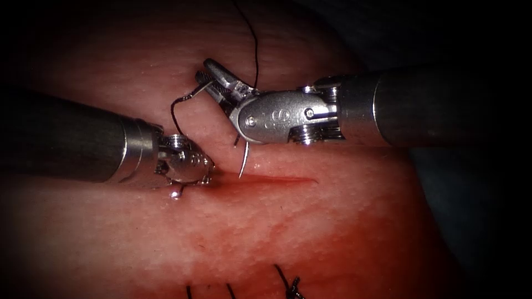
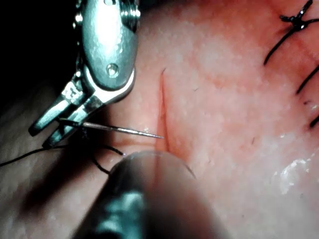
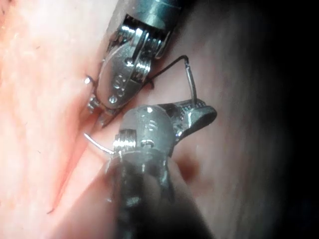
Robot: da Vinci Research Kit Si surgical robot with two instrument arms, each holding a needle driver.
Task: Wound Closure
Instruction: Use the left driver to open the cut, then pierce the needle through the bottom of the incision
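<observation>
steel right claw [image 1: 213, 83] clamps the needle [image 1: 243, 160] near its tail; left claw [image 1: 185, 180] presses tissue [image 1: 332, 221], gap untellable.

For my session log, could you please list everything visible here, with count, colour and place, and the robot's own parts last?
tissue: one, pink-red, under both tools.
cut: one, dark red line with red fluid, running right from the left end effector.
needle: one, silver, curved, held near its thread end, tip just above the cut, not in the tissue.
thread: one strand, black, from the needle's tail, looping above the cut.
finished stitches: several, black, below the cut at the frame's lower edge.
right end effector: one, silver, above the cut, shut on the needle.
left end effector: one, silver, at the cut's left end, tips pressed to the tissue.
</observation>
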